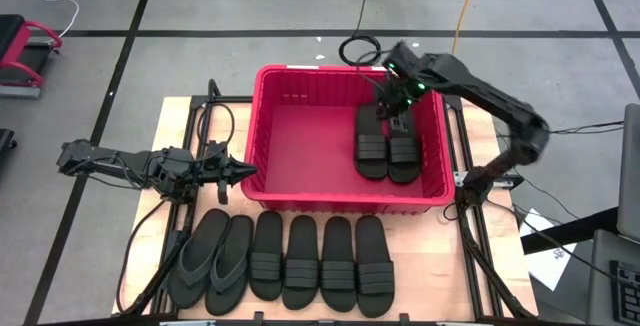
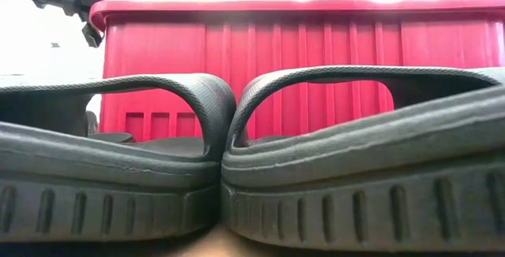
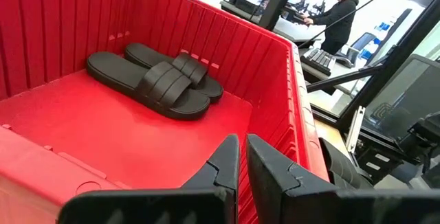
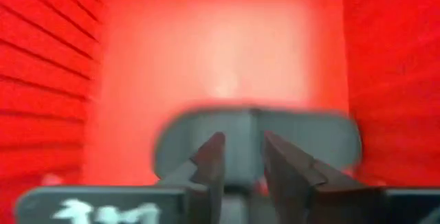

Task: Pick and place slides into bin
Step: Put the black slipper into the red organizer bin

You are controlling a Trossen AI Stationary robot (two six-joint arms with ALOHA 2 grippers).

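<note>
Past six matte black rubber slides (image 1: 290, 261) rowed on worktop (image 1: 170, 116), releasing a second into large red slotted plastic bin (image 1: 262, 136), right hand (image 1: 400, 104) slightly parted above it, left hand (image 1: 240, 171) closed alongside; next: fetch another.

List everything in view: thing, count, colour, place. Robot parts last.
Sandals in crate: two, black, side by side at the crate's right side.
Sandals on table: six, black, in a row in front of the crate; the two leftmost are flip-flops.
Crate: one, red, mid-table.
Table: one, light wood.
Person: one, dark top, in the room behind.
Left tool: shut, at the crate's left wall.
Right tool: over the sandals in crate.
</note>
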